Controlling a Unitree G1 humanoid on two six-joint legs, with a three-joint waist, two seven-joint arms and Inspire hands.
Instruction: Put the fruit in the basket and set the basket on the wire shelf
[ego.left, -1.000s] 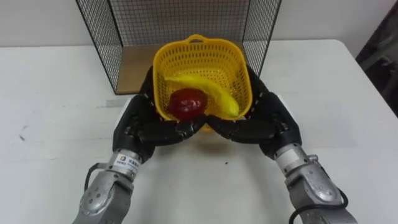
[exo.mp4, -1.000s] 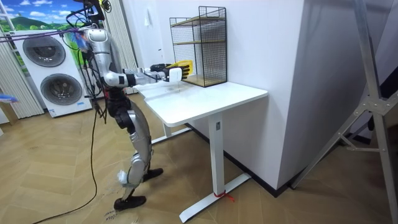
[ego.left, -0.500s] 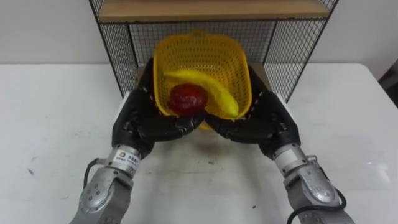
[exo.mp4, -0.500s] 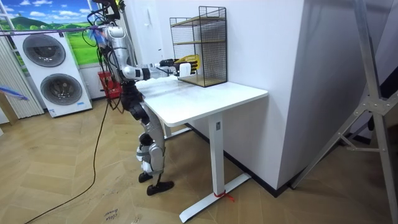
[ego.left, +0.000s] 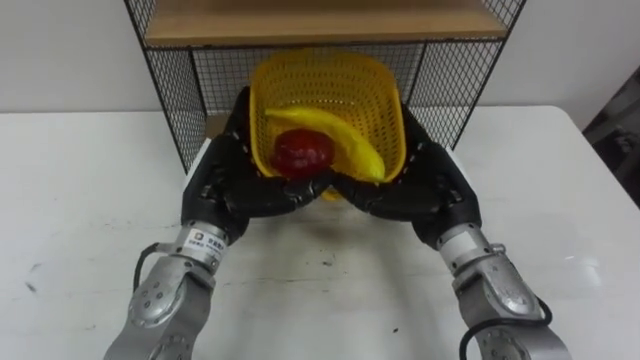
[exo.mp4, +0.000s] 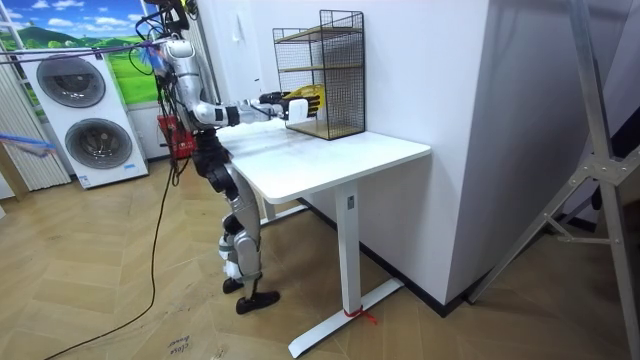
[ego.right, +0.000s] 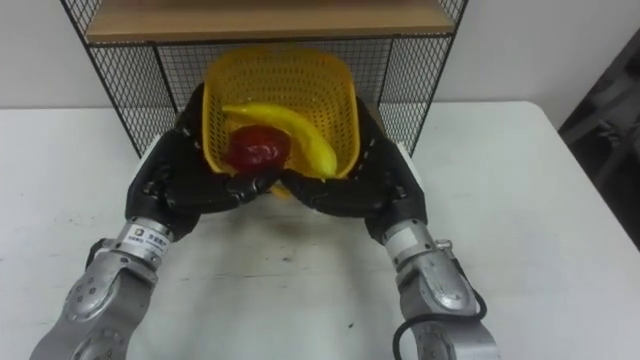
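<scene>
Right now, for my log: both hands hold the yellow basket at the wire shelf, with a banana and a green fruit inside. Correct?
Not green: the left eye view shows a dark red fruit beside the banana. The left hand and right hand do hold the yellow basket at the wire shelf.

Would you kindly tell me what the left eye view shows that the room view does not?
Left eye view: a red fruit and a banana lie inside the yellow basket, and the left hand and right hand curl round its sides from below. Room view: the robot stands at the end of the white table, arms stretched forward, with two washing machines behind it and the wire shelf rising in upper tiers. Both: the basket held at the mouth of the shelf's lowest tier, above the table.
</scene>
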